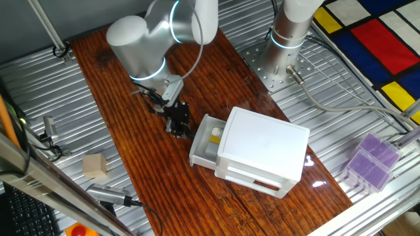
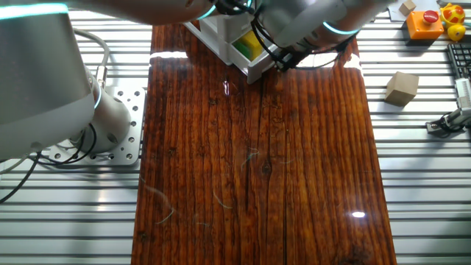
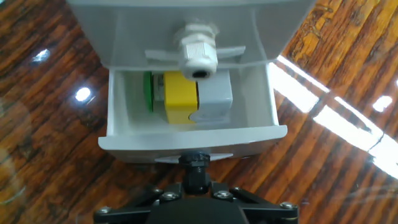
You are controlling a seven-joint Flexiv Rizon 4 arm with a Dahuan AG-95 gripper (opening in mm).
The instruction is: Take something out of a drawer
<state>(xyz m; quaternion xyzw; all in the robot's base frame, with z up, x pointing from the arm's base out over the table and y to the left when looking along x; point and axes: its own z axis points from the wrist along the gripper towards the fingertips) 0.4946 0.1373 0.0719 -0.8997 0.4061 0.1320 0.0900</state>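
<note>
The white two-drawer box [image 1: 262, 147] stands on the wooden board. Its lower drawer [image 1: 200, 149] is pulled out to the left. Inside lies the small yellow block [image 1: 214, 136] with a grey part. In the hand view the open drawer [image 3: 186, 138] fills the middle, with the yellow block [image 3: 180, 96] between a green piece and a grey piece, under a white threaded fitting [image 3: 198, 53]. My gripper [image 1: 178, 128] is at the drawer's front wall. Its dark tips [image 3: 196, 169] meet there, pressed together at the centre, and hide the knob. The other fixed view shows the drawer [image 2: 246, 68] and block [image 2: 249, 46] at the top.
A tan wooden cube [image 1: 94, 166] sits on the metal table left of the board, also in the other fixed view [image 2: 402, 88]. A second arm's base [image 1: 285, 39] stands behind the box. A purple case [image 1: 371, 160] lies at the right. Cables and tools lie along the left edge.
</note>
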